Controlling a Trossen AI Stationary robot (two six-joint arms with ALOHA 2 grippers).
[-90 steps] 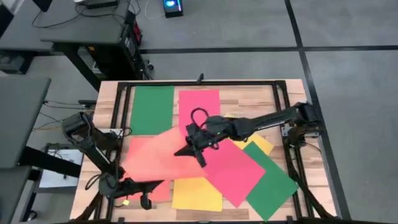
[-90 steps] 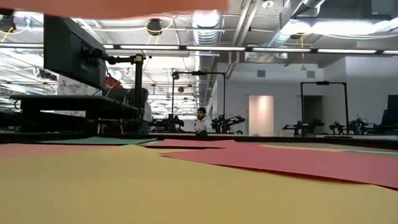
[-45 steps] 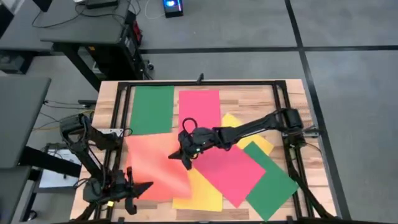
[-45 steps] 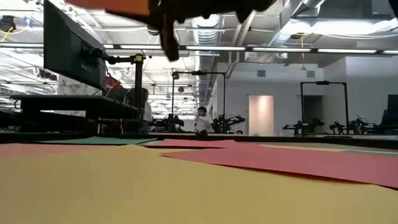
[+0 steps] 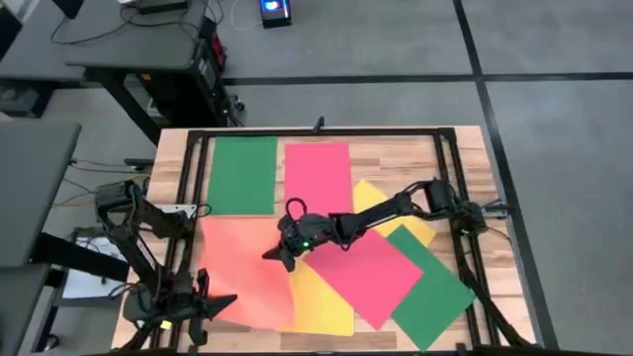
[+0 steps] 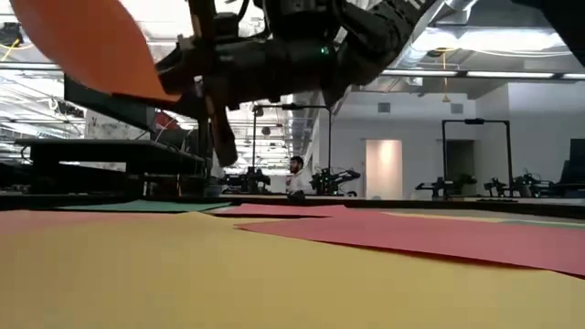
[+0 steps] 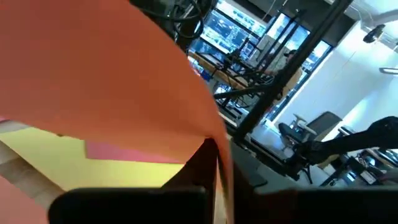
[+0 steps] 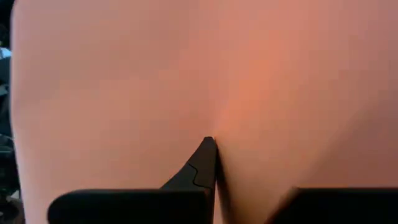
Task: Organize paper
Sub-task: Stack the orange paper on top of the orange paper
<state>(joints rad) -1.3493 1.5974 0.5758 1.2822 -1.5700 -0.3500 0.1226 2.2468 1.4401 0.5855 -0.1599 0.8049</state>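
Several sheets of paper lie on the wooden table (image 5: 465, 148). Both grippers hold an orange sheet (image 5: 242, 267) over the near left part; it also shows high up in the low view (image 6: 82, 46). My right gripper (image 5: 281, 257) is shut on its right edge, and my left gripper (image 5: 226, 301) is shut at its near edge. Lying flat are a green sheet (image 5: 242, 173) and a pink-red sheet (image 5: 316, 173) at the far side. A yellow sheet (image 5: 318, 307), another pink-red sheet (image 5: 366, 272), a second yellow one (image 5: 396, 213) and a green one (image 5: 430, 287) overlap at the near right. My left gripper pinches the orange sheet's near edge (image 7: 202, 134) between its two shut fingers, coming level from the table's near left. The sheet rises away from the fingers (image 7: 205, 174), clear of the yellow sheet under it. My right gripper pinches the orange sheet's right edge (image 8: 214, 127) between its two fingers (image 8: 202, 158), reaching in from the table's right. The sheet spreads away beyond the fingers and, in the low view, is lifted off the table and tilted (image 6: 110, 64).
A black metal frame (image 5: 326, 131) runs around the tabletop. Bare wood shows at the far right (image 5: 396, 153). In the low view the flat yellow (image 6: 228, 274) and pink-red (image 6: 439, 233) sheets fill the foreground. Desks, monitors and a person stand in the room behind.
My right gripper has carried the orange sheet toward the table's left and near edges and come lower, into the low view. The sheet has shifted left, uncovering more of the near yellow sheet. My left gripper has drawn back toward the table's left edge.
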